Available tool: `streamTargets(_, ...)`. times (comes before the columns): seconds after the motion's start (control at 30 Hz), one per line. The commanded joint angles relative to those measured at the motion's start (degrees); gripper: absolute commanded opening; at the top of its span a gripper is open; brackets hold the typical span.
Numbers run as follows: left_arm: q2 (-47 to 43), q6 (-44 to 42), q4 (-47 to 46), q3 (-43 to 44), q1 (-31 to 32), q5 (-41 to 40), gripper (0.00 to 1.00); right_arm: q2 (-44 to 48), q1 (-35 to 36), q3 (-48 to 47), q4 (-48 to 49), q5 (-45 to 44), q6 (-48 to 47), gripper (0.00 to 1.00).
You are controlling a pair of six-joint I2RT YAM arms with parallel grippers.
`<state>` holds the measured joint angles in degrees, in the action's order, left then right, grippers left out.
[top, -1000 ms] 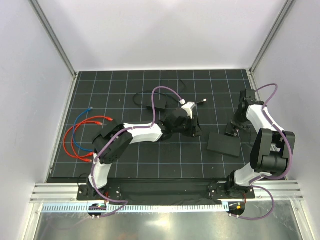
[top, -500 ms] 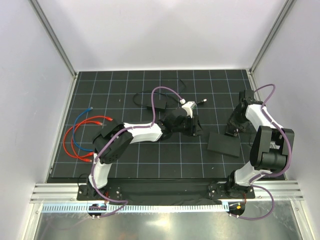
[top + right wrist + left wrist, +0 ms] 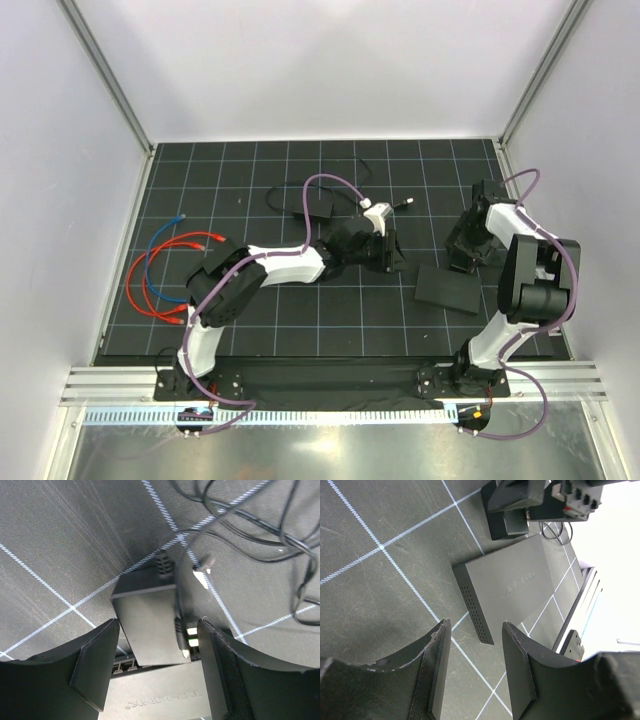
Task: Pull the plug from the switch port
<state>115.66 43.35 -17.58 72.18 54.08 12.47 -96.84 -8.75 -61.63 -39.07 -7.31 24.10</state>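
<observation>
The switch (image 3: 448, 289) is a flat black box on the gridded mat; it also shows in the left wrist view (image 3: 517, 580). In the right wrist view its port edge and top (image 3: 165, 695) lie at the bottom. A black power brick (image 3: 147, 625) rests against that edge. Along the brick's right side runs a black plug (image 3: 178, 629) with a pale tip, ending beside two green lights; I cannot tell if it sits in a port. My right gripper (image 3: 159, 625) (image 3: 463, 252) is open, its jaws either side of the brick. My left gripper (image 3: 476, 630) (image 3: 388, 256) is open over bare mat.
Thin black cords (image 3: 260, 525) and a loose connector (image 3: 204, 566) lie beyond the brick. Red and blue cables (image 3: 160, 270) are coiled at the mat's left. A black square plate (image 3: 318, 206) sits behind the left arm. White walls close three sides.
The right gripper's jaws have opened from nearly shut, and that arm's wrist has shifted slightly. The left arm and the switch have stayed put.
</observation>
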Motion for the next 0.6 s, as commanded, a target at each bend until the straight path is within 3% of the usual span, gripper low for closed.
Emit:
streamTargets(0.0, -0.17, 0.68, -3.95, -0.38, -0.65, 1.24, 0.49, -1.16, 0.84, -3.14, 1.63, 0.54, -0.19, 0.70)
streamTargets(0.13, 0.27, 1.12, -4.21, -0.38, -0.74, 1.86, 0.49, -2.56, 1.54, -4.64, 1.89, -1.30, 0.07, 0.67)
streamTargets(0.3, 0.71, 1.56, -4.48, -0.20, -0.91, 2.12, 0.49, -5.02, 1.99, -8.15, 1.63, -2.36, -0.28, 0.53)
streamTargets(0.33, 0.89, 1.65, -4.48, -0.20, -1.00, 2.21, 0.49, -5.46, 2.25, -8.68, 1.63, -2.18, -0.28, 0.43)
streamTargets(0.43, 1.24, 2.00, -4.74, -0.02, -1.09, 2.73, 0.49, -7.57, 3.04, -11.66, 1.10, -2.70, -0.28, 0.24)
streamTargets(0.57, 1.24, 2.17, -4.74, -0.11, -1.17, 2.82, 0.49, -10.56, 3.74, -19.47, -1.00, -5.33, -1.24, 0.10)
